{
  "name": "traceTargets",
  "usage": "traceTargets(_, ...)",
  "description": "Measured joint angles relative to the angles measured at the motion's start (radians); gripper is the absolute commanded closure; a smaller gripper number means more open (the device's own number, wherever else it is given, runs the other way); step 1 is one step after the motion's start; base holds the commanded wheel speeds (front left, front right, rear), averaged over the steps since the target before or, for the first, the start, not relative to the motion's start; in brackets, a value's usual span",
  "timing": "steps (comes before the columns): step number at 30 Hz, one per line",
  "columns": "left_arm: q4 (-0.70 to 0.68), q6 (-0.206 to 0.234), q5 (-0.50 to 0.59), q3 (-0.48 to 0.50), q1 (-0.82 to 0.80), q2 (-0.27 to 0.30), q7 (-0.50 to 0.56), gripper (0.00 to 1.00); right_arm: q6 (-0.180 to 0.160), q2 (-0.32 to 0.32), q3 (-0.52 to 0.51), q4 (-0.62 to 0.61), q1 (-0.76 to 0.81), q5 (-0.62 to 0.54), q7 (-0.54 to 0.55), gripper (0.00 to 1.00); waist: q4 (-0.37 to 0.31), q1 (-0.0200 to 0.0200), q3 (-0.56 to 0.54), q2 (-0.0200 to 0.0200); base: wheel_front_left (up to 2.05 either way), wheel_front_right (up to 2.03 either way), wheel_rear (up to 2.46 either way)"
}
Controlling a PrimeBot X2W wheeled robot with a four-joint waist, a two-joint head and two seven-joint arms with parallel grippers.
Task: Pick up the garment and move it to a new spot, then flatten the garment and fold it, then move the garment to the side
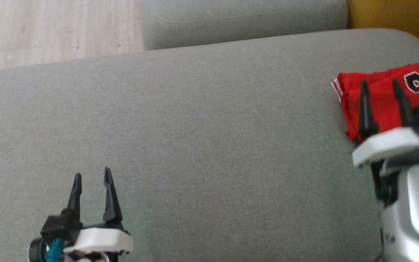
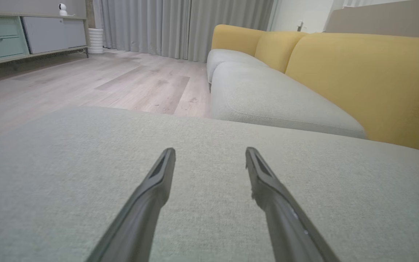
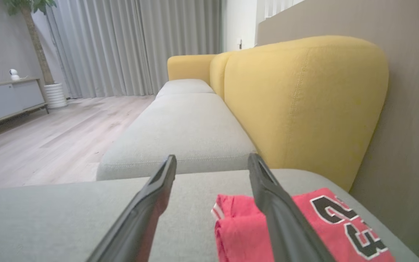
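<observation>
On the broad grey seat cushion (image 1: pixel 202 138) in front of the robot, nearly all the fabric lies bare. A second grey cushion (image 1: pixel 242 22) butts against its far edge. Yellow backrests (image 3: pixel 304 102) run along the right side of the sofa, against a beige wall panel (image 3: pixel 413 109). Pale wood flooring (image 2: pixel 86 83) spreads out to the far left, with grey curtains (image 2: pixel 180 25) hanging at the far end of the room. A low sideboard (image 2: pixel 20 36) stands along the left wall.

The garment (image 1: pixel 380 96) is a red jersey, folded into a compact bundle. It rests at the far right of the near cushion, close to the nearest yellow backrest. A white-striped hem shows at its left edge, and black numerals outlined in white lie face up on its right part.

The right gripper (image 1: pixel 379 82) hangs over the garment's near side. Its jaws are spread well apart and hold nothing; I cannot tell whether the fingers touch the cloth. The left gripper (image 1: pixel 92 173) sits at the near left, well apart from the garment, above bare cushion. Its jaws are likewise parted and empty.

A small white round device (image 2: pixel 62 8) sits on top of the sideboard.
</observation>
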Motion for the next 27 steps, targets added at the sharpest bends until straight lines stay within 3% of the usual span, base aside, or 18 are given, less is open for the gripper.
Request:
traceTargets(14, 0.037, -0.008, -0.024, -0.047, 0.072, -0.001, 0.045, 0.00, 0.000, 0.011, 0.089, -0.084, 0.345, 0.085, -0.091, 0.00, 0.067, 0.0000, -0.069, 0.0000, 0.00, 0.00, 0.00)
traceTargets(27, 0.038, -0.008, -0.024, -0.068, 0.086, 0.001, 0.063, 0.00, 0.000, 0.012, 0.164, -0.088, 0.396, 0.109, -0.110, 0.00, 0.083, 0.0002, -0.087, 0.0000, 0.00, 0.00, 0.00)
